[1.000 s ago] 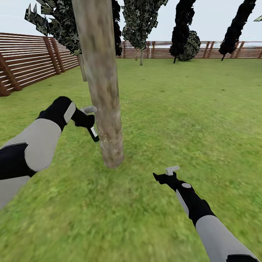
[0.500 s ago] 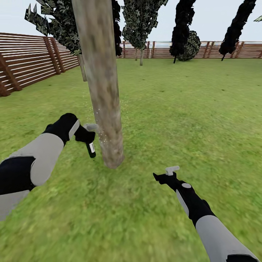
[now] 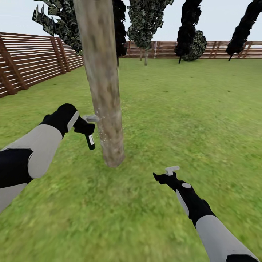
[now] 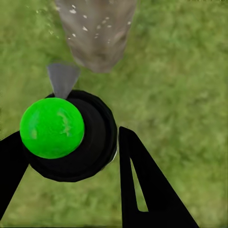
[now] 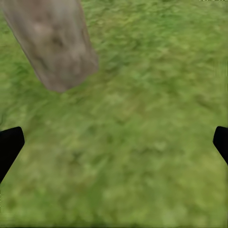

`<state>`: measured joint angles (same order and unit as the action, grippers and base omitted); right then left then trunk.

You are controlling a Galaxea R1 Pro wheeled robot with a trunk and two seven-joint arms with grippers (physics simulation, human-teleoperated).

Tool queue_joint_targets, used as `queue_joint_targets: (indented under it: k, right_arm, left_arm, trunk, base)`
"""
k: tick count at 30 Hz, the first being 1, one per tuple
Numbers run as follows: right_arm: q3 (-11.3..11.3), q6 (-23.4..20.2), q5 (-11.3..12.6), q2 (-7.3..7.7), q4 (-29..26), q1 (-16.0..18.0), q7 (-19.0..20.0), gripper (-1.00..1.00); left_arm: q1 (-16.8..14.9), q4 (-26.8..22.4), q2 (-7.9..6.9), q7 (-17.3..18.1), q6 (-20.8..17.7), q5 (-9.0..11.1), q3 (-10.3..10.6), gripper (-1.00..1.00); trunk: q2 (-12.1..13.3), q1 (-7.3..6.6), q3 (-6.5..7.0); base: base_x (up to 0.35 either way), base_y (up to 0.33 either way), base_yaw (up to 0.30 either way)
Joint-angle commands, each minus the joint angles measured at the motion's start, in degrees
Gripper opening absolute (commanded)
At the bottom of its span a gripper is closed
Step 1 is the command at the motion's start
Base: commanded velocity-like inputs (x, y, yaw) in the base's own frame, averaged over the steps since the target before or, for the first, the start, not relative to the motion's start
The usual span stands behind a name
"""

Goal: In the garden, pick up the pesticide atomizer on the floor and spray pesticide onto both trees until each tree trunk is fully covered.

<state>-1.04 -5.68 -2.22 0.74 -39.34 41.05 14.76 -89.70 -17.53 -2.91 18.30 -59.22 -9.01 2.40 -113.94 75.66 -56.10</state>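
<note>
- The left pincer point(image 3: 88, 128) was pinching the small black hand sprayer with a white patch point(image 3: 90, 141), holding it just beside the thick mottled beige-grey tree trunk point(image 3: 103, 91), low down near the trunk's base.
- From the head view the sprayer hung tilted below the pincer, its bottom end pointing down toward the green lawn point(image 3: 189, 109). Couldn't tell if it actually touched the bark, it looked really close though.
- Little pale specks point(image 3: 103, 133) were scattered over the lower part of the trunk right next to the sprayer.
- In the left wrist view the sprayer point(image 4: 71, 135) showed as a round black body with a bright green ball-shaped top, sitting between the black fingers point(image 4: 142, 190), with a grey cone-shaped bit point(image 4: 62, 78) aimed at the trunk point(image 4: 97, 31). Same pale specks on the bark there too.
- The right pincer point(image 3: 168, 173) hovered over the grass, well apart from the trunk and lower in the head view, pinching nothing. The right wrist view had its two black fingertips point(image 5: 9, 145) way out at opposite edges, so it was spread wide, with just lawn and the trunk's base point(image 5: 52, 42) ahead of it.
- Background stuff: a brown horizontal-slat wooden fence point(image 3: 32, 62) ran along the left side and the far end of the garden, and a few dark narrow conifers point(image 3: 187, 29) stood in front of the far stretch.
- Jagged dark green foliage point(image 3: 54, 18) showed up high behind the trunk.
</note>
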Motion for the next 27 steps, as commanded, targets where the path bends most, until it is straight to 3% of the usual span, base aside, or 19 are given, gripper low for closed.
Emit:
queue_joint_targets:
  k: [1, 8, 20, 27]
  right_arm:
    - [-0.10, -0.30, -0.22, 0.05, -0.13, 0.00, 0.09, 1.00]
    - [-0.10, -0.30, -0.24, 0.05, -0.17, 0.00, 0.09, 1.00]
    - [-0.10, -0.30, -0.19, 0.05, -0.20, 0.00, 0.09, 1.00]
    - [-0.10, -0.30, -0.23, 0.05, -0.21, 0.00, 0.09, 1.00]
  left_arm:
    - [-0.04, -0.05, 0.00, 0.60, -0.11, -0.57, 0.24, -1.00]
    - [-0.04, -0.05, 0.41, 0.60, -0.04, -0.57, 0.24, -1.00]
    - [0.01, -0.05, 0.44, 0.60, -0.02, -0.57, 0.21, -1.00]
    - [0.05, -0.05, 0.44, 0.60, -0.02, -0.57, 0.15, -1.00]
  trunk:
    - [-0.02, -0.02, -0.05]
    - [-0.02, -0.02, -0.05]
    - [-0.02, -0.02, -0.05]
    - [-0.02, -0.02, -0.05]
  base:
    - [-0.129, -0.269, 0.272]
    - [-0.028, -0.273, 0.266]
    - [0.000, -0.274, 0.014]
    - [0.000, -0.275, 0.243]
